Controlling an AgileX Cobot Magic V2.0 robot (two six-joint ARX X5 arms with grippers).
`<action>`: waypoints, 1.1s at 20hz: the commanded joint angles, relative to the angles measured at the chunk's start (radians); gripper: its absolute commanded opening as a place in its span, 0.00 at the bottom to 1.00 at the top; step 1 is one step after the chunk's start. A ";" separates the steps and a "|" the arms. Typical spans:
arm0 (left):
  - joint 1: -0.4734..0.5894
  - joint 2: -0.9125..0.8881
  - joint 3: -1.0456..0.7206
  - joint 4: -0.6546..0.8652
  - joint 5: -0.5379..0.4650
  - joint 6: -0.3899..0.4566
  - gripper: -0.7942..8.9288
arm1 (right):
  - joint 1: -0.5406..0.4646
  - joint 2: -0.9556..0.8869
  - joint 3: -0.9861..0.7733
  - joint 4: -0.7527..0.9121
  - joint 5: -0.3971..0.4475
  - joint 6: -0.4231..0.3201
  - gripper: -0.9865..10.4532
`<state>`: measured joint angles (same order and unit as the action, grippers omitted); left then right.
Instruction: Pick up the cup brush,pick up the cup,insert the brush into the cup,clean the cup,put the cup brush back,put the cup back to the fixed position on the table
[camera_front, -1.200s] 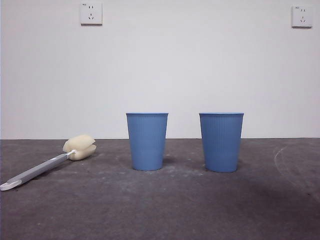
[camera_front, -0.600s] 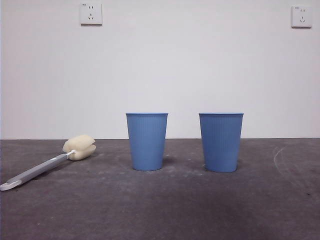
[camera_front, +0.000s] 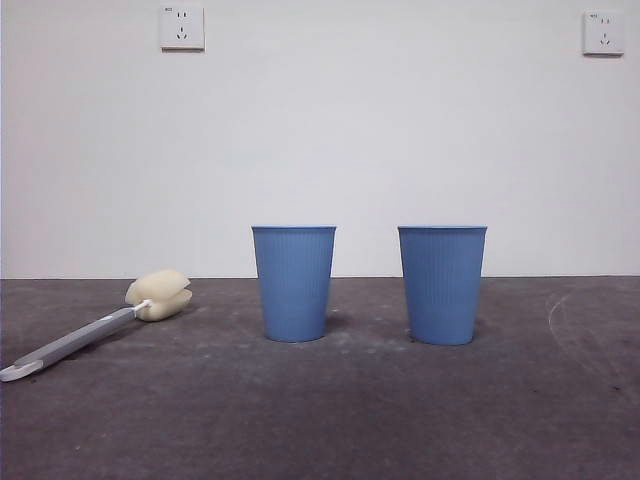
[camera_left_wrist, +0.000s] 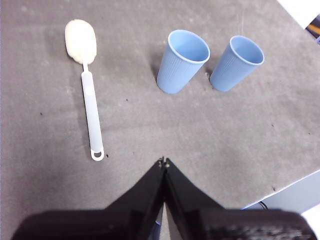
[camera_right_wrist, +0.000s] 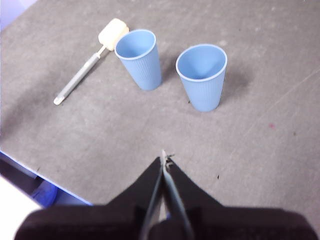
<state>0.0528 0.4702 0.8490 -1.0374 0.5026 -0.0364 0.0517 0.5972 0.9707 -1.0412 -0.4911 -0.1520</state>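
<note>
In the front view, two blue cups stand upright on the table (camera_front: 320, 420). The left cup (camera_front: 294, 283) and the right cup (camera_front: 442, 285) stand apart, side by side, about midway across the table and toward its far edge. The brush (camera_front: 95, 328) lies flat on the table, well off to the left of the cups. Its yellow sponge head (camera_front: 159, 295) points toward the far edge. Its white tip reaches toward the left edge of the table. Nothing touches the brush or the cups. Behind the table is a white wall (camera_front: 320, 140) with two sockets, one (camera_front: 182, 27) high on the left and one (camera_front: 603, 32) high on the right. No arm shows in this view.

In the left wrist view, the left gripper (camera_left_wrist: 163, 162) hangs above the table with its jaws pressed together and holds nothing. The brush (camera_left_wrist: 89, 95) lies flat, well apart from the jaws. Both cups, one (camera_left_wrist: 182, 61) and the other (camera_left_wrist: 236, 63), stand beyond the jaws, well apart from them.

In the right wrist view, the right gripper (camera_right_wrist: 164, 159) also hangs above the table, jaws pressed together, holding nothing. The two cups, one (camera_right_wrist: 201, 77) and one (camera_right_wrist: 139, 59), stand well apart from the jaws. The brush (camera_right_wrist: 89, 62) lies beyond the left cup, with its sponge head just beside that cup's rim in this view.
</note>
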 joint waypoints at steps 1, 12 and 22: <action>-0.002 0.009 0.005 0.006 0.024 0.010 0.19 | 0.001 0.010 0.003 0.000 -0.006 -0.011 0.26; -0.002 0.179 0.005 0.063 0.061 -0.037 0.70 | 0.001 0.016 0.003 -0.003 -0.007 -0.005 0.54; -0.203 0.688 0.006 0.332 -0.240 -0.022 0.70 | 0.002 0.048 0.003 -0.004 -0.008 -0.005 0.53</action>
<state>-0.1444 1.1427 0.8524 -0.7105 0.2745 -0.0700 0.0521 0.6449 0.9707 -1.0481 -0.4953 -0.1539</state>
